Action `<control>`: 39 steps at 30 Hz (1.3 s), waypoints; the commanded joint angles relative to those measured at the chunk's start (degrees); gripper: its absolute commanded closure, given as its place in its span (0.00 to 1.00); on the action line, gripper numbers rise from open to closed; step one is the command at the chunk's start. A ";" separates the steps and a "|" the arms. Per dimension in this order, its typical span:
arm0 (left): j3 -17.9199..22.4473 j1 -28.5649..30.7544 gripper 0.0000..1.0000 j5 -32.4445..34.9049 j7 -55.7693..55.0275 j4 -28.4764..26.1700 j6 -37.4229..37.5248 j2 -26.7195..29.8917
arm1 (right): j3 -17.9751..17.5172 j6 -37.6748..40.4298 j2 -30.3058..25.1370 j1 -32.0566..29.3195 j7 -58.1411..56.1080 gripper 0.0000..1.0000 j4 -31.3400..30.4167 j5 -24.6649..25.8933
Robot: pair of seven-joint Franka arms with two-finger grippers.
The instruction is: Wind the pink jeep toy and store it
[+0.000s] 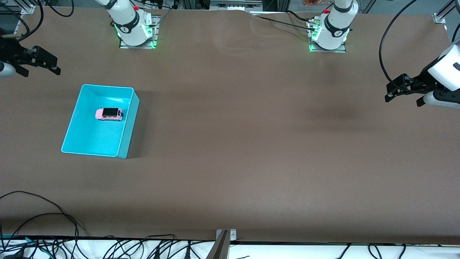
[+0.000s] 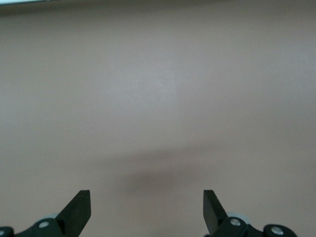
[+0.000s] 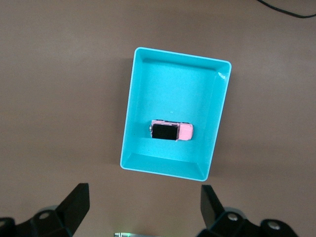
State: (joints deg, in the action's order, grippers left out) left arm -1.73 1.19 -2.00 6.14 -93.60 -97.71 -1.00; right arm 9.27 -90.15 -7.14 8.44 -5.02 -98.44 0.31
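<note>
The pink jeep toy (image 1: 109, 114) with its black roof lies inside the turquoise bin (image 1: 126, 126), in the half of the bin farther from the front camera. The right wrist view shows the jeep (image 3: 171, 131) in the bin (image 3: 129, 113) too. My right gripper (image 1: 40, 64) is open and empty, up in the air over the table edge at the right arm's end, apart from the bin. In its own view the right gripper (image 3: 144, 205) holds nothing. My left gripper (image 1: 402, 90) is open and empty over the left arm's end of the table. Its own view shows the left gripper (image 2: 147, 210) over bare table.
The brown table (image 1: 244, 144) carries only the bin, which stands toward the right arm's end. Black cables (image 1: 46, 216) lie along the table's edge nearest the front camera. The arm bases (image 1: 134, 28) stand along the edge farthest from that camera.
</note>
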 commanded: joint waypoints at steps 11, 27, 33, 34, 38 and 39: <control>-0.11 0.04 0.00 -0.46 -0.34 1.75 -0.37 -0.76 | -0.04 -1.61 7.23 0.44 0.01 0.00 6.25 0.57; -0.11 0.04 0.00 -0.46 -0.42 1.75 -0.37 -0.76 | -0.04 -1.52 7.23 0.44 -0.07 0.00 6.25 0.48; -0.11 0.04 0.00 -0.46 -0.34 1.75 -0.37 -0.76 | -0.04 -1.52 7.23 0.44 -0.07 0.00 6.25 0.48; -0.02 0.04 0.00 -0.46 -0.34 1.75 -0.37 -0.76 | -0.04 -1.52 7.23 0.44 -0.07 0.00 6.25 0.48; -0.11 0.04 0.00 -0.46 -0.34 1.75 -0.37 -0.76 | -0.04 -1.35 7.23 0.44 -0.07 0.00 6.25 0.48; -0.11 0.04 0.00 -0.46 -0.34 1.75 -0.37 -0.76 | -0.04 -1.35 7.23 0.44 -0.07 0.00 6.25 0.48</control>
State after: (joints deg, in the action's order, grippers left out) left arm -1.73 1.20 -2.00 6.09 -93.45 -98.51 -1.11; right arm 9.18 -92.50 0.07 8.60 -5.04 -93.19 0.31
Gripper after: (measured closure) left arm 0.000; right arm 0.000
